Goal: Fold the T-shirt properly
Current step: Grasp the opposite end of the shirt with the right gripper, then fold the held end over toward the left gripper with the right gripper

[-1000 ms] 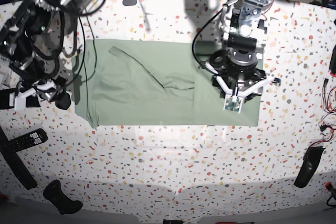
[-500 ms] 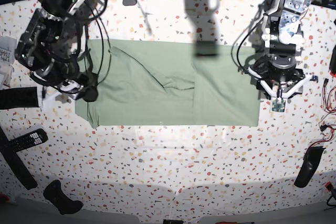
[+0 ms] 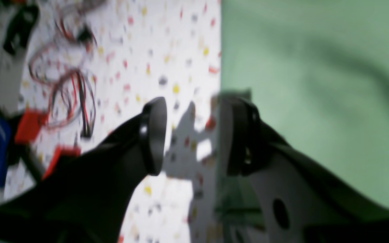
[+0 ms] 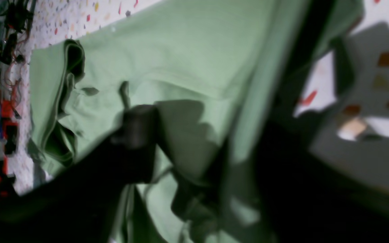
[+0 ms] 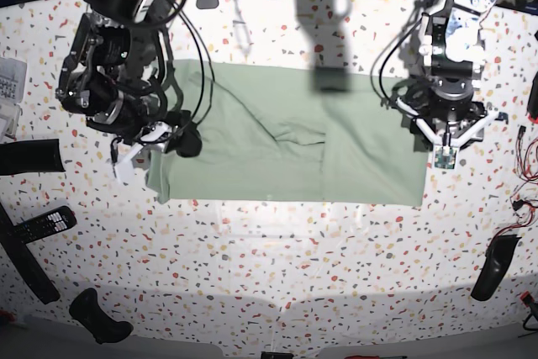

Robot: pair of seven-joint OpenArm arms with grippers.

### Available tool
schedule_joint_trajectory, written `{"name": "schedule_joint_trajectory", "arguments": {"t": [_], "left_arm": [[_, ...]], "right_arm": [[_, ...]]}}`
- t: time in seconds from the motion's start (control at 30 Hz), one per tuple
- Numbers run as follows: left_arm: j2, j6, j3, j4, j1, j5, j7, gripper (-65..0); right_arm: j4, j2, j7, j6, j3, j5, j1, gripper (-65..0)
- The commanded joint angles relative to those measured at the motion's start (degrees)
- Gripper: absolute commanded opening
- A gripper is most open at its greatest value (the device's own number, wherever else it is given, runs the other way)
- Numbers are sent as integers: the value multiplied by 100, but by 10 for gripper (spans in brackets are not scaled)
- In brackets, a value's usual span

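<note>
Currently listed: one shirt (image 5: 286, 145), pale green, partly folded, flat at the centre of a speckled table (image 5: 277, 275). Left gripper (image 3: 191, 135) at its 3 o'clock edge, jaws parted, nothing between them, one fingertip (image 3: 238, 135) over the hem. Right gripper (image 5: 155, 136) at the 9 o'clock edge, jaws astride raised cloth; grasp cannot be told.

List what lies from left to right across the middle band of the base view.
Black remote → right gripper at the shirt's left edge → T-shirt → left gripper at the shirt's right edge → red and black wires.
</note>
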Motion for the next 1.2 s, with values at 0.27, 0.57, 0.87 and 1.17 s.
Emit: {"name": "schedule_joint_trajectory", "arguments": {"t": [0.27,0.57,0.87,1.17], "left_arm": [[-48,-105,-31,-1147,-162,-96,-289,-414],[26,-396,-20,-1161,-175,-433,-435,-414],[798,-938,-20,-1161,-175,-437,-632,-414],[1078,-1211,-20,-1161,-173,-435,-706,-414]], "right_arm": [[46,35,-98,30,-15,-48,151,-650],[46,452,-105,30,-13,-387,734,-650],[46,780,-109,30,-13,-511,1351,-650],[46,-26,-114,30,-149,-103,1622,-650]]}}
